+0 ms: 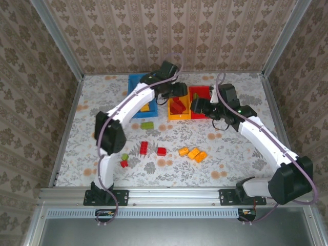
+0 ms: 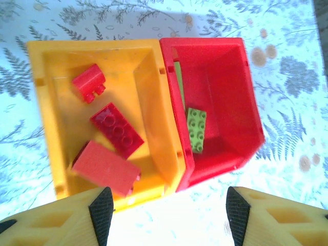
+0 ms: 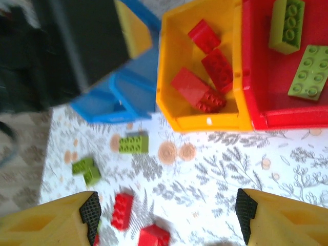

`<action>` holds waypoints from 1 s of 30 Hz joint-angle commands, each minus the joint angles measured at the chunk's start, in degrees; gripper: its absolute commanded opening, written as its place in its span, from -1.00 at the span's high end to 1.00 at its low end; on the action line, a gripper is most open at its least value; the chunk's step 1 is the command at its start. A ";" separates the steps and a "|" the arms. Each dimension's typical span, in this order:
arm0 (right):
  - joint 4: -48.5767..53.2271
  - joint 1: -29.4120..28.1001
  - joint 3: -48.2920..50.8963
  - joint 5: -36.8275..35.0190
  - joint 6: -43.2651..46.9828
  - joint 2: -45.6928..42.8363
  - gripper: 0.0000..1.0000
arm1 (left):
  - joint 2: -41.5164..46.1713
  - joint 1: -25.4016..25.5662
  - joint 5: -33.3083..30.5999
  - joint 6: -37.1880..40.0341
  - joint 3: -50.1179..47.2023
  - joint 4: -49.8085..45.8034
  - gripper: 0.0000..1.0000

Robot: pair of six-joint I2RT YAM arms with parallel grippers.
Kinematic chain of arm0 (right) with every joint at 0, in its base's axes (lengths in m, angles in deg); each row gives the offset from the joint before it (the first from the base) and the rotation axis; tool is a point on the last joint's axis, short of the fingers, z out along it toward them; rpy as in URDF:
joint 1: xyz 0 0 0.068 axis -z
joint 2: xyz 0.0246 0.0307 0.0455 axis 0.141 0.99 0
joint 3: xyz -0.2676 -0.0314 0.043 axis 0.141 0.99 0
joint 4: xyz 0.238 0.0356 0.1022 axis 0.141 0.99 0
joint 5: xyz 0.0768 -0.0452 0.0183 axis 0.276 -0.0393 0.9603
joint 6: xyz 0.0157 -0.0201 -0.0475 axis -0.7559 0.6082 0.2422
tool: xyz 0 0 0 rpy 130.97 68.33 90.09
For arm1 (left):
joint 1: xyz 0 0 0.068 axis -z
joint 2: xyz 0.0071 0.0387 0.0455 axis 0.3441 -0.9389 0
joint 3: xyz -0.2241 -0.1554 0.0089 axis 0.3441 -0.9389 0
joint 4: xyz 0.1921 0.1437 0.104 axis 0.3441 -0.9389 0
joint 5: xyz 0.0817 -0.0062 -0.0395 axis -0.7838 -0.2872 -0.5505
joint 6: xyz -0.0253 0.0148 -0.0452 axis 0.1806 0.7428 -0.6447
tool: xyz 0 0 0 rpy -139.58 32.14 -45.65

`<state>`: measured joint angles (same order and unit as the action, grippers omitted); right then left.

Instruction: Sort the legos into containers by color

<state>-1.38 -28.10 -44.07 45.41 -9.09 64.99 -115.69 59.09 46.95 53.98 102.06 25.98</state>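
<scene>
Plainly: two empty grippers crowded over the bins

Both arms reached to the upper middle of the top view. The left gripper [image 1: 177, 92] hung over the yellow bin [image 1: 178, 118]. The right gripper [image 1: 196, 106] was just beside it, at the seam with the red bin [image 1: 200, 90].

Risk one, as I judged it: the wrists were near enough to knock each other or a bin wall on a descent. The two bins touched, so a shove to one would likely shift both.

Risk two was a colour mix-up. Red bricks [image 2: 117, 129] lay in the yellow bin, green bricks [image 3: 310, 72] in the red bin, and an orange brick [image 1: 145, 107] in the blue bin [image 1: 135, 80]. Dropping by bin colour would break that pattern.

The left gripper's fingers were spread wide, holding and touching nothing. The right gripper was the same.

Loose legos waited on the table [image 1: 241, 169] at lower middle: red ones [image 1: 144, 148], orange ones [image 1: 193, 153] and green ones [image 1: 147, 125].
</scene>
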 commanded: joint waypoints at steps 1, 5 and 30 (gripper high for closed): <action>11.09 -4.35 0.86 -4.49 7.41 -3.44 -0.45 | 9.06 -0.08 1.86 3.79 -10.22 -0.25 -0.29; 19.16 -9.53 2.70 -7.55 8.95 -6.06 -0.43 | 17.99 1.25 8.55 5.70 -25.87 0.11 -0.37; 28.77 -15.52 6.53 -7.84 -1.52 -30.70 -0.66 | 9.08 23.63 -7.37 38.98 -38.50 6.34 -0.54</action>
<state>25.92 -43.75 -36.92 37.12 -8.41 35.19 -104.98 82.01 43.57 87.67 61.49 31.36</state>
